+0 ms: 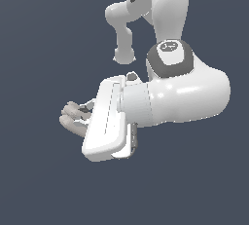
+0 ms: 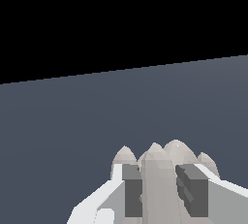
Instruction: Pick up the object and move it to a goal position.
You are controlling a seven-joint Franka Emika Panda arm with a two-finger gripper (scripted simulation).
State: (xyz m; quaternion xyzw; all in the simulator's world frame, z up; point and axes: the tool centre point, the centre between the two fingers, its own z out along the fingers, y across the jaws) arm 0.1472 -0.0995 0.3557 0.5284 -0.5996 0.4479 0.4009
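The gripper pinches the object between its dark pads, the piece jutting beyond the fingertips. A jerky carry could twist it loose from that narrow hold.

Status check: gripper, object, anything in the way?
Gripper shut on pale beige ridged blocky object. Object held off the ground between the grey fingers. Nothing seen in the way.

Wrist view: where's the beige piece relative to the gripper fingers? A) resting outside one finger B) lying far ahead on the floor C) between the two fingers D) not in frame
C: the beige piece sits between the two dark finger pads, with the gripper closed against its sides.
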